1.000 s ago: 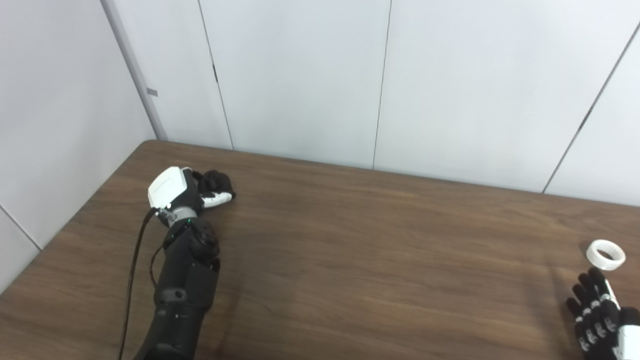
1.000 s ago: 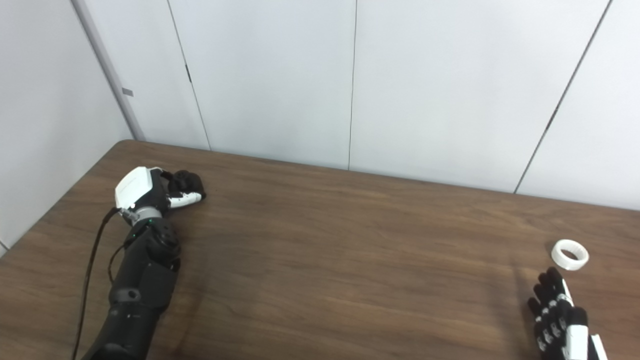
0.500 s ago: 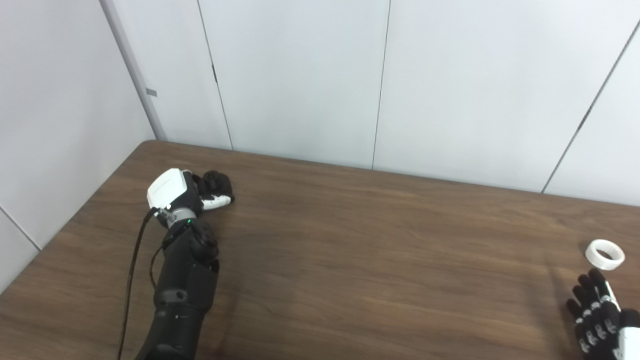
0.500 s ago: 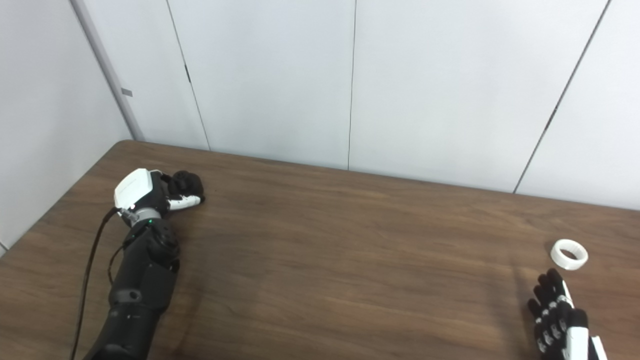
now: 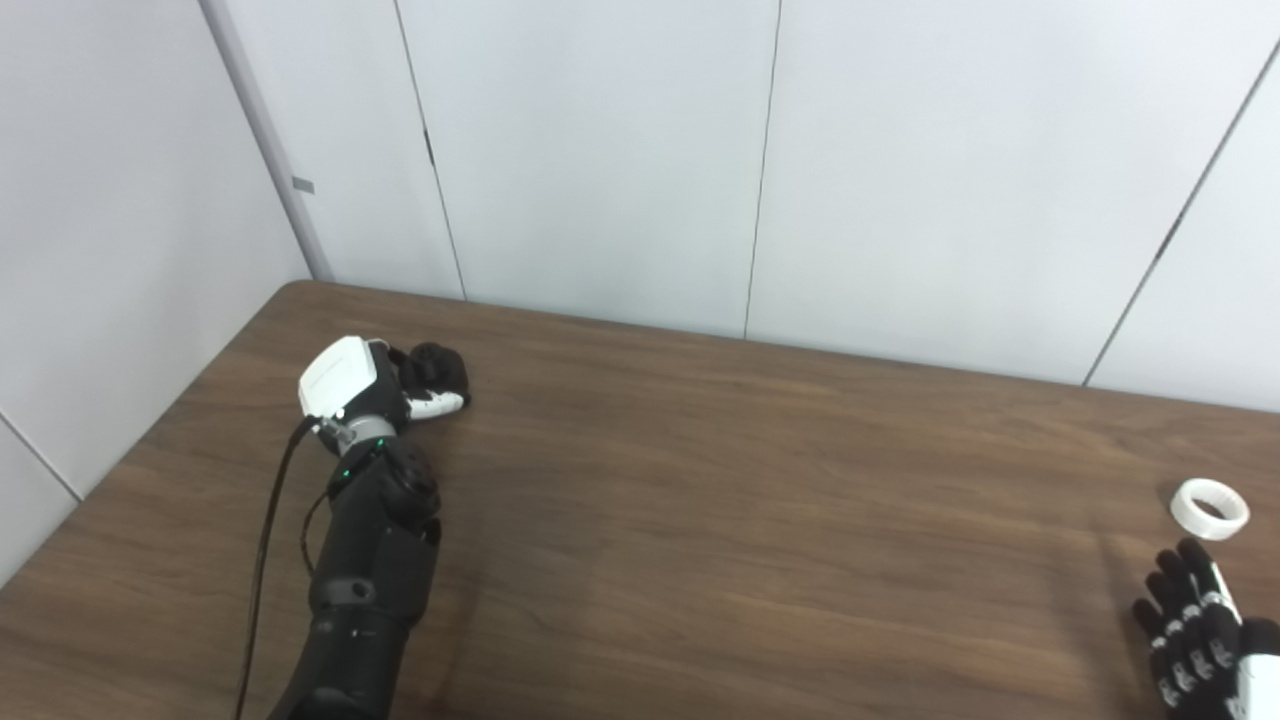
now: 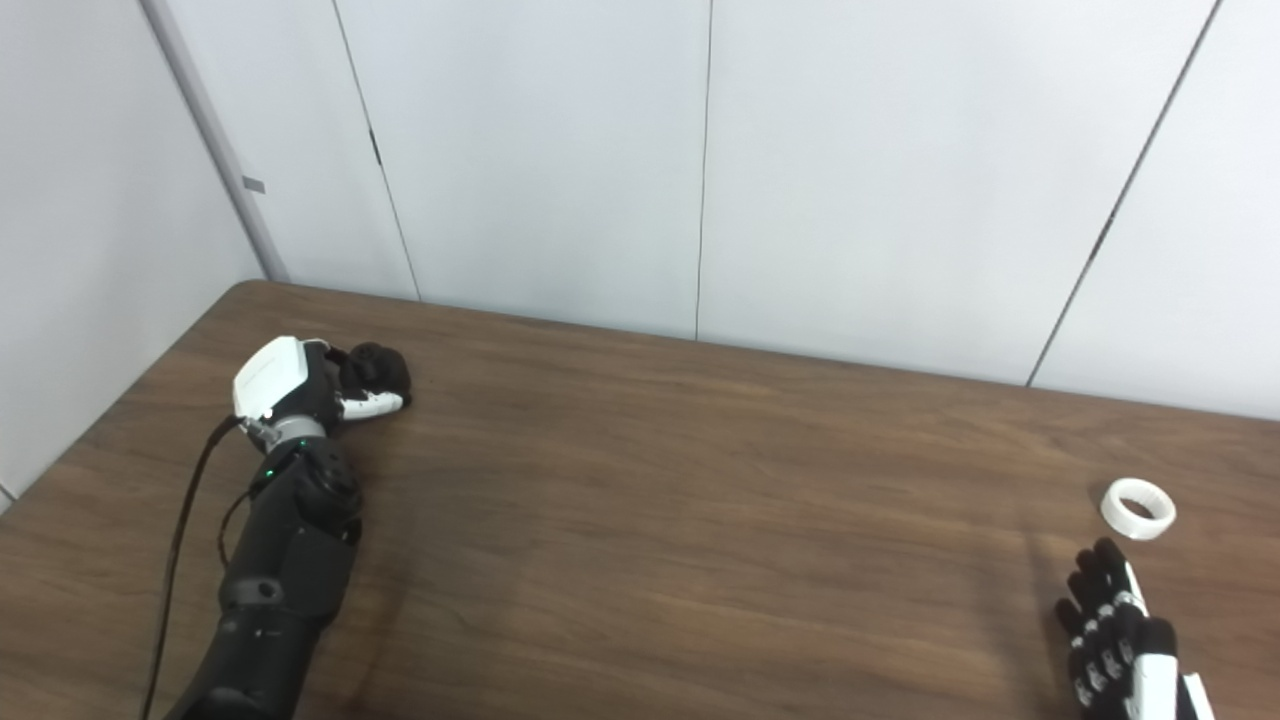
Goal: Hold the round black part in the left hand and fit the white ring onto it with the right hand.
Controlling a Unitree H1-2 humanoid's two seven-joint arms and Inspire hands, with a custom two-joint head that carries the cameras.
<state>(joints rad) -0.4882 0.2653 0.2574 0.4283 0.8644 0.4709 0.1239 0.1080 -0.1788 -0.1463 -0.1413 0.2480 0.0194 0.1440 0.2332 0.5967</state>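
Observation:
My left hand point(image 5: 405, 380) rests at the far left of the brown table point(image 5: 720, 480). Its black fingers are curled tight around a dark round lump, the round black part point(image 5: 436, 364), which is hard to tell apart from the fingers. The white-tipped thumb lies under it. The white ring point(image 5: 1210, 508) lies flat on the table at the far right, with nothing touching it. My right hand point(image 6: 1110, 625) sits just short of the ring at the bottom right corner. It is open, fingers straight and apart, and a small gap separates the fingertips from the ring.
White wall panels point(image 5: 760, 160) rise right behind the table's far edge and along its left side. A black cable point(image 5: 262, 560) runs along my left forearm. A wide stretch of bare wood lies between the two hands.
The left hand's curled fingers and thumb have shifted very slightly on the table. The right hand and the ring have stayed where they were.

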